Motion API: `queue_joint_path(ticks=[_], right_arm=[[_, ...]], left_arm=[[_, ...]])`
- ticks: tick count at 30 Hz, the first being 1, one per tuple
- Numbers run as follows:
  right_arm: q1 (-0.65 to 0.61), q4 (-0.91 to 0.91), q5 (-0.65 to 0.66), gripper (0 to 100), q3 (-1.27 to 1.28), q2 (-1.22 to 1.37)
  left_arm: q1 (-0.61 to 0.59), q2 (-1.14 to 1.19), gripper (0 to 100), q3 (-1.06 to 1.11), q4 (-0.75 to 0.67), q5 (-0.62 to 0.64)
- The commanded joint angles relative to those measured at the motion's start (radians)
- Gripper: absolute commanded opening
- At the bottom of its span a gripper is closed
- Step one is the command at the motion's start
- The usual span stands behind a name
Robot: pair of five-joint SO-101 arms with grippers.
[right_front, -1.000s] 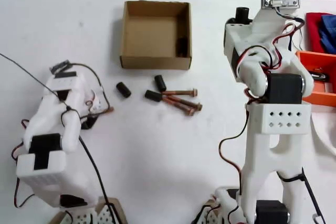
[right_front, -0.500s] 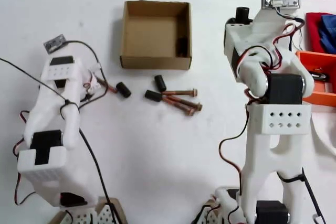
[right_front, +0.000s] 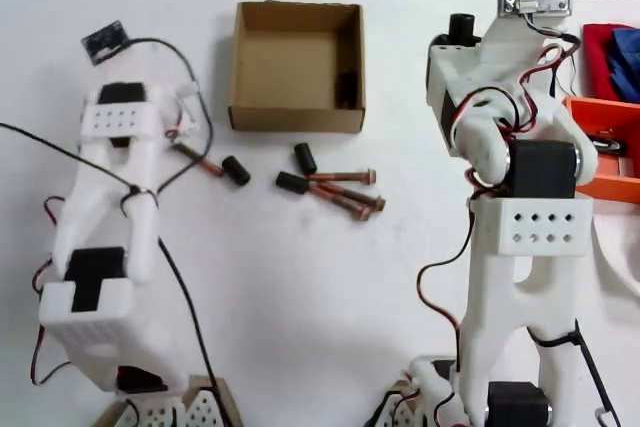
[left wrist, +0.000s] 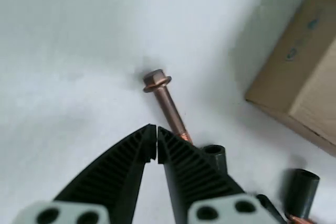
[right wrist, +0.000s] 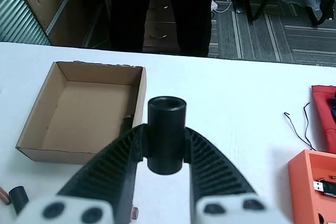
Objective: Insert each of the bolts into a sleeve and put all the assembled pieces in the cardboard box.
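Right jaws grip black sleeve (right wrist: 167, 132) upright; left jaws closed, empty, bolt (left wrist: 165, 100) just beyond tips. One dark piece (right_front: 346, 87) in cardboard box (right_front: 296, 119); loose bolts (right_front: 345, 177), sleeves (right_front: 305, 157) unassembled on desk (right_front: 300, 287)

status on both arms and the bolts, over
Left gripper shut, tips over a bolt. Right gripper shut on a sleeve, held upright. Three more bolts and loose sleeves lie beside the cardboard box.

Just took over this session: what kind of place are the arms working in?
Likely an office or lab workbench: a white table with a cardboard box, an orange bin at its side, and grey carpet-tiled floor behind.
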Motion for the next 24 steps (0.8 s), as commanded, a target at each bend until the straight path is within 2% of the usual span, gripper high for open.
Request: queue_joint_path(ticks=[1, 6, 15, 24], right_arm=[[-0.007, -0.025, -0.005, 2.2, -0.006, -0.004], [-0.002, -0.025, -0.003, 2.2, -0.006, -0.004], [-0.002, -0.025, -0.002, 2.2, -0.006, -0.004], [-0.001, -0.025, 0.000, 2.2, -0.006, -0.004]], left_arm=[[0.028, 0.020, 8, -0.058, -0.018, 0.100], [0.034, 0.112, 23, -0.102, -0.009, 0.167], [0.009, 0.253, 15, -0.223, -0.005, 0.172], [-0.025, 0.302, 15, -0.245, -0.005, 0.167]])
